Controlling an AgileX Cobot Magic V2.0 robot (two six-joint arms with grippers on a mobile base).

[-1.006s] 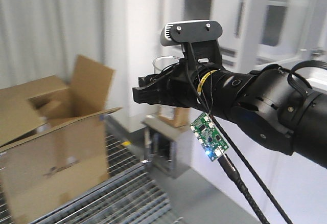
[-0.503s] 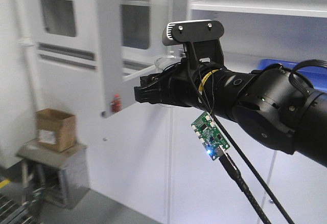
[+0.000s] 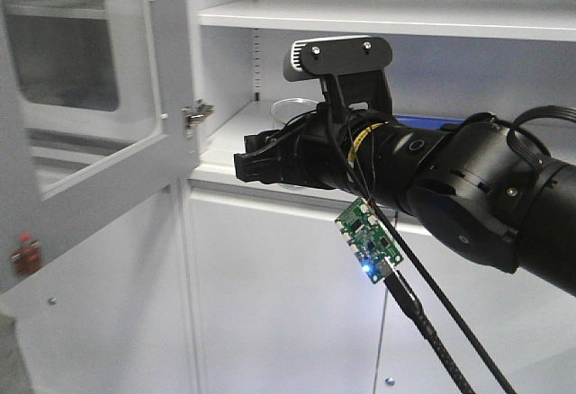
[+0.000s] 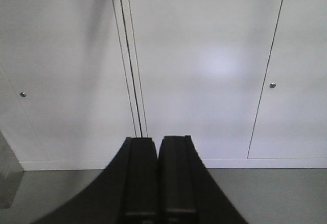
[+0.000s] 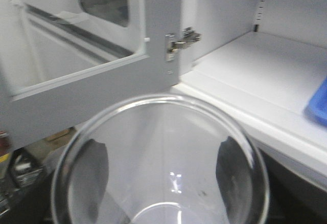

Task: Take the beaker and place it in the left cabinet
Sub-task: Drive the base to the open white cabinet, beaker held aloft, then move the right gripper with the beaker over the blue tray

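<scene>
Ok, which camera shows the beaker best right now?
Right wrist view: the beaker fills the frame, rim clear, tool fingers dark on both sides. Front view shows only its rim above the right tool. Left wrist view shows none.

**White doors, grey floor**

Straight ahead of the left claw (image 4: 157,143) stand white lower doors (image 4: 204,70), flat and closed. A small round knob (image 4: 272,85) sits up and to the claw's right, and a second knob (image 4: 23,94) sits off to its left. Under the doors runs a pale skirting strip (image 4: 265,162), then dark grey floor (image 4: 276,193) on either side of the claw. Down and left of the right claw (image 3: 245,165) is a small red mark (image 3: 20,255), too blurred to name.
</scene>
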